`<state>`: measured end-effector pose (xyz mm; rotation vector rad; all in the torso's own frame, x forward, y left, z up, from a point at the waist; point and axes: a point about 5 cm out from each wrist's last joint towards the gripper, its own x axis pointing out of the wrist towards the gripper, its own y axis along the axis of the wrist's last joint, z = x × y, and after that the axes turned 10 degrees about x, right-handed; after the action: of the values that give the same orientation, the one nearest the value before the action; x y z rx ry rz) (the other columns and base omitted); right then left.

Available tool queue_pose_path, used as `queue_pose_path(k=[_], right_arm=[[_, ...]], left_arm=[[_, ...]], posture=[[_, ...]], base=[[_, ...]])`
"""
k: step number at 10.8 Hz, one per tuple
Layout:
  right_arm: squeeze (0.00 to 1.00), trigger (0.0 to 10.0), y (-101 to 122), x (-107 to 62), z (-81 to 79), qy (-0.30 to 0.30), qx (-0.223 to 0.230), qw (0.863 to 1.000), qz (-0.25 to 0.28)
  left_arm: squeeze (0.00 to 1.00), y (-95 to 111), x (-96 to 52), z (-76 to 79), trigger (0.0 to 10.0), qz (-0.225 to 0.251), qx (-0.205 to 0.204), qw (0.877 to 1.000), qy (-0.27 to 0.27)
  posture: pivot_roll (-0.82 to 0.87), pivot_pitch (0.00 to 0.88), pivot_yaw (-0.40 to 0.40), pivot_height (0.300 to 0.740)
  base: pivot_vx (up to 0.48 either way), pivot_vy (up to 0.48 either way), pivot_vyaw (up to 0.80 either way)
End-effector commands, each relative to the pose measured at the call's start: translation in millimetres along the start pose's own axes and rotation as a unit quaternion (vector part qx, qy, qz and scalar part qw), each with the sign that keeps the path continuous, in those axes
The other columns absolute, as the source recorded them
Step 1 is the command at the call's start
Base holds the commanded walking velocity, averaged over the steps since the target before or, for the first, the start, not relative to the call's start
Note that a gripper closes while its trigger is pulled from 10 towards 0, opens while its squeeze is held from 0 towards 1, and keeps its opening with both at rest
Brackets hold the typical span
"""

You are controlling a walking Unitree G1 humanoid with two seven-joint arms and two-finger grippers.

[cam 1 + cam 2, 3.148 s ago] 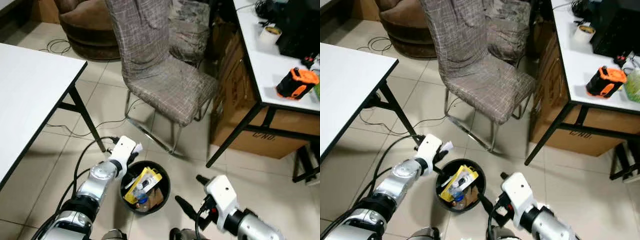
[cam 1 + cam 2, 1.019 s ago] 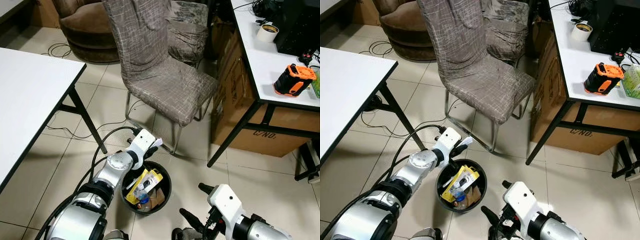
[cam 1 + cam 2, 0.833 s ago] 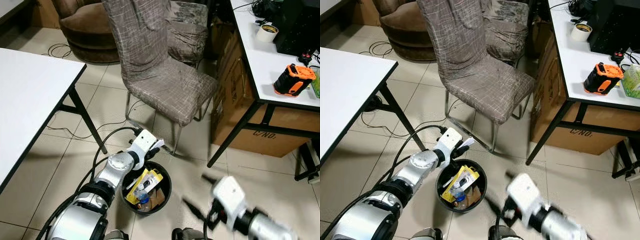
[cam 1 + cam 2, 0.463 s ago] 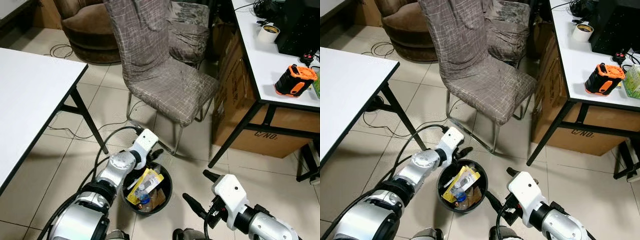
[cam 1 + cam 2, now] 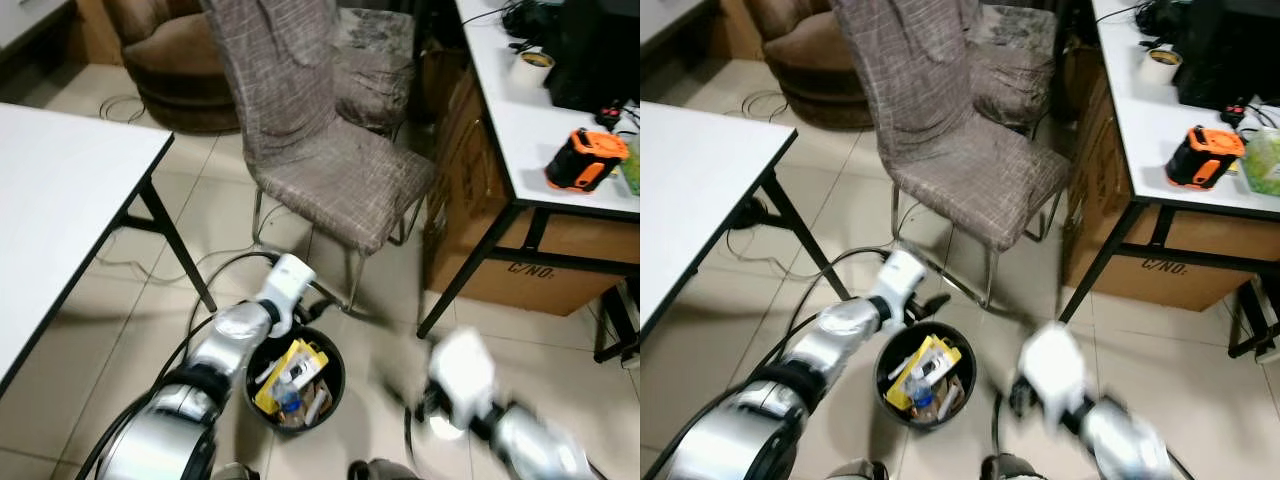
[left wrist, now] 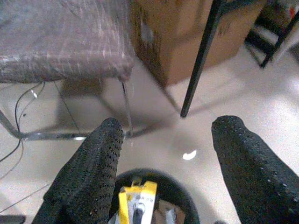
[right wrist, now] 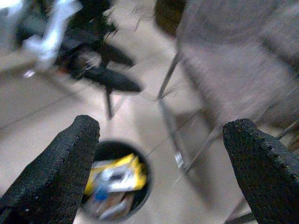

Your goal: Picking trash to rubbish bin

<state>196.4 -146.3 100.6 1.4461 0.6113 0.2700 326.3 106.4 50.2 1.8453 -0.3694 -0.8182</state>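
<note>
A round black rubbish bin (image 5: 338, 362) stands on the tiled floor in front of me. It holds a yellow packet (image 5: 285, 362), a small bottle and other scraps. My left gripper (image 5: 925, 303) hovers at the bin's far left rim. The left wrist view shows this gripper (image 6: 169, 123) open and empty, with the yellow packet (image 6: 135, 200) below it. My right arm (image 5: 462, 372) is blurred, low and just right of the bin. Its gripper (image 7: 163, 123) is open wide with nothing in it and faces the bin (image 7: 117, 184).
A grey fabric chair (image 5: 330, 170) stands just beyond the bin, its metal legs close to the rim. A white table (image 5: 60, 200) is on the left. A desk (image 5: 540, 130) with an orange tool (image 5: 587, 160) and a cardboard box (image 5: 480, 230) are on the right. Cables (image 5: 215, 270) lie on the floor.
The white scrap held in my left gripper a second ago is no longer between its fingers, which now stand open over the bin rim. My right arm has swung and is blurred.
</note>
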Motion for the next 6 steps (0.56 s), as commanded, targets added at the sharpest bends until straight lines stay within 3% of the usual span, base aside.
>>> queue_pose_path(k=[1, 2, 3, 5, 6], right_arm=[[0.00, 10.0, -3.3, -1.2, 4.7, -0.014, -0.004, 1.000, -0.004], [0.00, 10.0, -5.6, -0.3, 5.5, -0.016, -0.008, 1.000, -0.010], [0.00, 10.0, -18.1, 3.2, 17.1, -0.097, 0.004, 0.995, -0.029], [0.00, 10.0, -11.2, 6.6, 20.1, -0.155, 0.056, 0.986, 0.005], [0.00, 10.0, -7.5, 7.7, 18.6, -0.166, 0.074, 0.983, 0.017]], left_arm=[[0.00, -6.4, -7.1, 0.9, 10.0, 0.011, -0.015, 1.000, 0.001], [0.00, -8.9, -10.8, 1.8, 10.0, 0.017, -0.025, 1.000, 0.006], [0.00, -19.2, -40.9, 10.9, 10.0, 0.048, -0.086, 0.993, 0.062], [0.00, -17.4, -79.8, 15.9, 10.0, 0.065, -0.082, 0.987, 0.124], [0.00, -15.2, -92.4, 15.2, 10.0, 0.062, -0.099, 0.983, 0.144]], posture=[[-0.12, 0.070, 0.007, 0.740], [-0.12, 0.063, 0.012, 0.740], [-0.09, 0.041, 0.009, 0.740], [-0.08, 0.029, 0.009, 0.740], [-0.08, 0.023, 0.003, 0.740]], base=[[0.000, 0.000, 0.00], [0.000, 0.000, 0.00], [0.000, 0.000, 0.00], [0.000, 0.000, 0.00], [0.000, 0.000, 0.00]])
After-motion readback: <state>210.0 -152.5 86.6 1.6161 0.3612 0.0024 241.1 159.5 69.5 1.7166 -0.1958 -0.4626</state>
